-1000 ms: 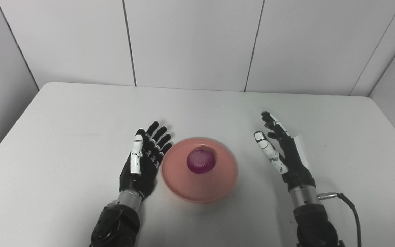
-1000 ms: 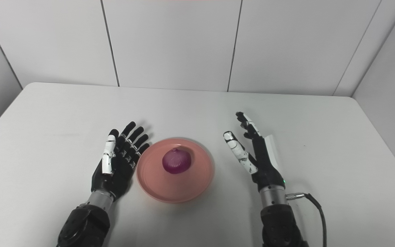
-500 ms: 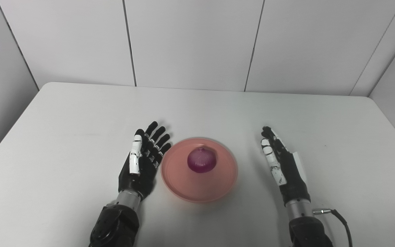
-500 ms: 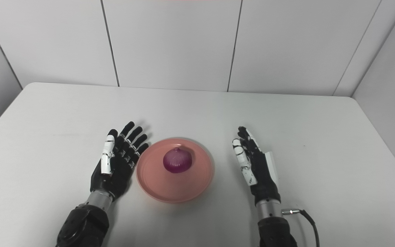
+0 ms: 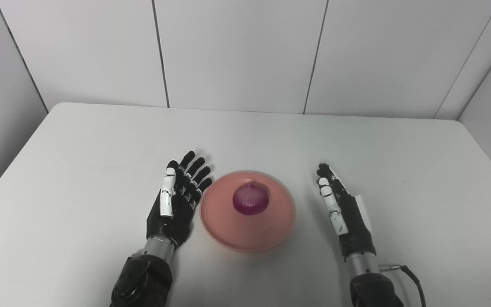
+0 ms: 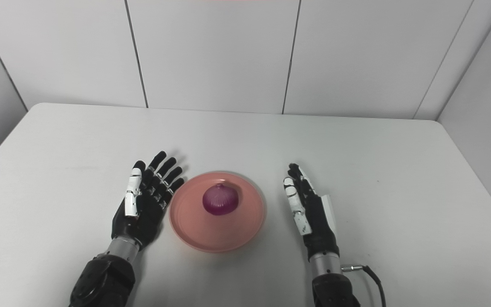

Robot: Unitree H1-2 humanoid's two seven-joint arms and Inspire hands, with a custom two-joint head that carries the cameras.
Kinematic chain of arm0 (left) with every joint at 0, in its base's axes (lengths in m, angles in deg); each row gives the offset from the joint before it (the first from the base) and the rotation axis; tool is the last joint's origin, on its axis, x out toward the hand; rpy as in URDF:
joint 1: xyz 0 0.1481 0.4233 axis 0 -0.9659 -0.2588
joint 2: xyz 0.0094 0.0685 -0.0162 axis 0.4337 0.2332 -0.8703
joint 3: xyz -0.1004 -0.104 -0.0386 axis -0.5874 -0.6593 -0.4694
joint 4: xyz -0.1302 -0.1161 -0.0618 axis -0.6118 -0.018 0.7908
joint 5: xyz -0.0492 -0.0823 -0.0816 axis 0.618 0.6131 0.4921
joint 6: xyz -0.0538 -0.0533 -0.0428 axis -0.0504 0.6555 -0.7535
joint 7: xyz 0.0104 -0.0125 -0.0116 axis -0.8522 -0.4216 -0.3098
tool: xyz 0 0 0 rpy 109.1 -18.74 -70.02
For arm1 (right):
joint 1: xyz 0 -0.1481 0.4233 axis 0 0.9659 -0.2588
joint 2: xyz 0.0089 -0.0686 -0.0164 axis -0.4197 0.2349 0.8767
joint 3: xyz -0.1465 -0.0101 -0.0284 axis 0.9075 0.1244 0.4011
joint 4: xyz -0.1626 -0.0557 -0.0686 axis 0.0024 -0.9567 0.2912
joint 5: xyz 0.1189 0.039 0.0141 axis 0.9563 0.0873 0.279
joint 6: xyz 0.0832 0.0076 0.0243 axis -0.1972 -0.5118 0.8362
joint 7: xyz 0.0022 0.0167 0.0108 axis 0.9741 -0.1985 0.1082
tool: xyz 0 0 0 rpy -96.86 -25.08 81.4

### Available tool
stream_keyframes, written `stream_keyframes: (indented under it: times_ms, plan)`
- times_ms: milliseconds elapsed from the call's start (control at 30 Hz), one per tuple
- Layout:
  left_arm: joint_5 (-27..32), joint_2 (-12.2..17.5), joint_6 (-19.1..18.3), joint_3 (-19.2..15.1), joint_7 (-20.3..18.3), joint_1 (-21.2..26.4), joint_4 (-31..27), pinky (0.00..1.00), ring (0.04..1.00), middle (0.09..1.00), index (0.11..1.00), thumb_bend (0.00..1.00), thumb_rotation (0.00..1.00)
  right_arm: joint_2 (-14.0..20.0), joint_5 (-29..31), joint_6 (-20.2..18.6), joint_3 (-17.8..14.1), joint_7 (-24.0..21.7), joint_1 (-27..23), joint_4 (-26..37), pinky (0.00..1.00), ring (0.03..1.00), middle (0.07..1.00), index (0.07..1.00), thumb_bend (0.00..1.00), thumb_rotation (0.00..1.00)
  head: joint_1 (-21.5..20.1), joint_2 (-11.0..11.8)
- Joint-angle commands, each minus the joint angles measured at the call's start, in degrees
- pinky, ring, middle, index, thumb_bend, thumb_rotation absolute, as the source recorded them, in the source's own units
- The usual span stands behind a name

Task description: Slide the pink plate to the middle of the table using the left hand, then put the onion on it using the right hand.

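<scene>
Onion (image 5: 250, 200), purple and round, sits a little behind the centre of the pink plate (image 5: 228, 232); its small stem tip points away from the robot, and it has no clear long axis; the left hand (image 5: 176, 200) lies palm-up just beside the plate's left rim, fingers spread and holding nothing; the right hand (image 5: 344, 209) stands on edge to the right of the plate, clearly apart from it, fingers straight and empty; bare white table (image 5: 79, 170) surrounds the plate on every side, widest to its left and right.
</scene>
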State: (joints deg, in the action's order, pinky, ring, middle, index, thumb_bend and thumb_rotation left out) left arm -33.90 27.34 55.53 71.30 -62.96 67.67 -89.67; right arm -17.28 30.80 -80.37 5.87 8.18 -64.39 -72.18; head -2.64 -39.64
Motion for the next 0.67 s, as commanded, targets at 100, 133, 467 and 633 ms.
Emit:
stream_keyframes:
  times_ms: [100,133,467,633]
  plan:
    - [-0.2,0.2,-0.2,-0.2,0.3,-0.1,0.1,0.91,0.907,0.922,0.907,0.41,1.00,0.0,-0.2,1.7,0.7,0.3,-1.0,0.6,0.91,0.915,0.922,0.913,0.18,1.00,0.1,0.0]
    - [-0.1,0.2,-0.2,-0.3,0.2,-0.1,0.1,0.91,0.908,0.923,0.908,0.41,1.00,0.0,-0.2,1.7,0.8,0.3,-1.0,0.6,0.91,0.916,0.923,0.914,0.18,1.00,0.1,0.0]
    - [0.0,0.2,0.3,-0.2,-0.1,-0.3,0.5,0.92,0.913,0.929,0.914,0.41,1.00,0.6,-0.4,1.9,1.4,0.2,-0.8,0.5,0.92,0.934,0.929,0.926,0.19,1.00,0.2,0.1]
    - [0.1,0.0,0.1,-0.4,0.2,-0.4,0.4,0.92,0.912,0.927,0.912,0.41,1.00,0.5,-0.4,1.8,1.5,0.2,-0.7,0.6,0.92,0.941,0.932,0.930,0.19,1.00,0.3,0.1]
